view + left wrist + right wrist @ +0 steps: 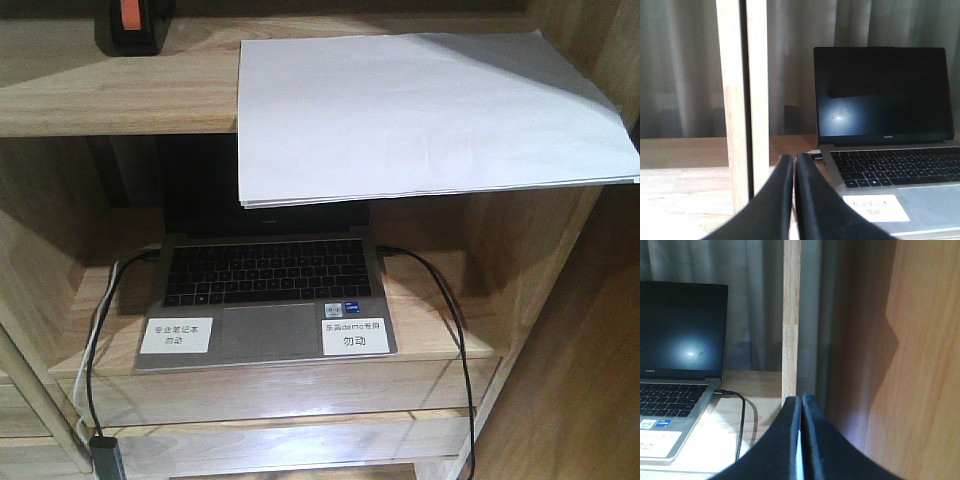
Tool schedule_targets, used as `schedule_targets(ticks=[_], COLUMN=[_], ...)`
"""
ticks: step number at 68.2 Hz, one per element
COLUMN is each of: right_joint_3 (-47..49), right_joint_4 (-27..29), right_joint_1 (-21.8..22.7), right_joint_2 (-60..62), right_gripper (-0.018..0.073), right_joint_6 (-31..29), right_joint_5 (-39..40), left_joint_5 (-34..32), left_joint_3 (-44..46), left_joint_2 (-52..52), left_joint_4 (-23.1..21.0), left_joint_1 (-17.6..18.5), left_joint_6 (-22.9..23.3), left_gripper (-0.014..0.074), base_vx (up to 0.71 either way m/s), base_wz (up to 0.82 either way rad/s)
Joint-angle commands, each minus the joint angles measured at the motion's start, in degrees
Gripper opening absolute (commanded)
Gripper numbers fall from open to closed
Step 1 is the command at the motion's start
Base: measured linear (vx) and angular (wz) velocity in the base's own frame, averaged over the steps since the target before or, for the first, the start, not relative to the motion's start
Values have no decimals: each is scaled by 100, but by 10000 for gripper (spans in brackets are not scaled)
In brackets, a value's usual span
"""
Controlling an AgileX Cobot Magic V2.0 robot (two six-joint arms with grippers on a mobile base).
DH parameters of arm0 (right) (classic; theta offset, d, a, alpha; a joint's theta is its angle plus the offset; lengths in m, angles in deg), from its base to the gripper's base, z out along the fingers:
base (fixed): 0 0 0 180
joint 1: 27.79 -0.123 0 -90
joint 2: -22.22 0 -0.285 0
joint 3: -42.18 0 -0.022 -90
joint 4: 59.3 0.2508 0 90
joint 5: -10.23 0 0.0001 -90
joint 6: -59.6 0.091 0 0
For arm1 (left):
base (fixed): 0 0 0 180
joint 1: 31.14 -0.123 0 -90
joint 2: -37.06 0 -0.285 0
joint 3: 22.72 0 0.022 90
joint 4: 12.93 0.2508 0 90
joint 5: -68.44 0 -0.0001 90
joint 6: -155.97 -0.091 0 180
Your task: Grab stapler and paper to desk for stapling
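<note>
Both jaws closed, empty: left gripper (794, 160), right gripper (801, 400). On shelf (120, 110) above: stapler (133, 25) leftward, paper (420, 110) rightward; left gripper likely nearer stapler.

The left gripper (793, 157) is seen from its own wrist camera, pointed forward and held level. Its two black fingers (775, 200) are brought together, with only a thin dark slit left between them, and their tips are almost touching. Nothing is seen clamped between them.

The right gripper (801, 397) is held in the same way. Its black fingers (827, 445) are closed tip to tip. A thin pale strip is seen low in the slit; what it is cannot be told.
</note>
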Motion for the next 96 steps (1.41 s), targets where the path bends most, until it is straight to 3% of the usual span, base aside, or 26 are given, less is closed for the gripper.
schedule_targets(ticks=[1, 20, 28, 36, 42, 50, 79, 96], right_joint_3=[-26, -26, -26, -26, -26, -26, -26, -26], right_joint_4=[-31, -31, -31, -31, -31, -31, -31, -31], right_joint_1=[31, 31, 31, 31, 31, 31, 31, 31], right_joint_2=[60, 60, 60, 60, 60, 60, 60, 60], right_gripper=[-10, -10, -10, -10, -10, -10, -10, -10], right_joint_6=[-19, -19, -19, -19, -19, -19, -19, -19], right_joint_5=[443, 443, 443, 443, 443, 443, 443, 443], left_joint_5=[-434, -537, -1206, -2288, -2513, -2074, 1141, 1144], left_joint_3=[-67, -62, -58, 6, 264, 883, 3531, 3579], left_joint_2=[88, 88, 88, 88, 82, 75, -1471, -1775], left_joint_4=[-40, -40, -40, -40, -40, -40, -52, -43], left_joint_1=[27, 27, 27, 27, 27, 27, 27, 27], left_joint_6=[31, 31, 31, 54, 54, 54, 49, 49], left_gripper=[-6, -6, -6, -6, -6, -6, -6, -6], base_vx=[0, 0, 0, 0, 0, 0, 0, 0], base_wz=[0, 0, 0, 0, 0, 0, 0, 0])
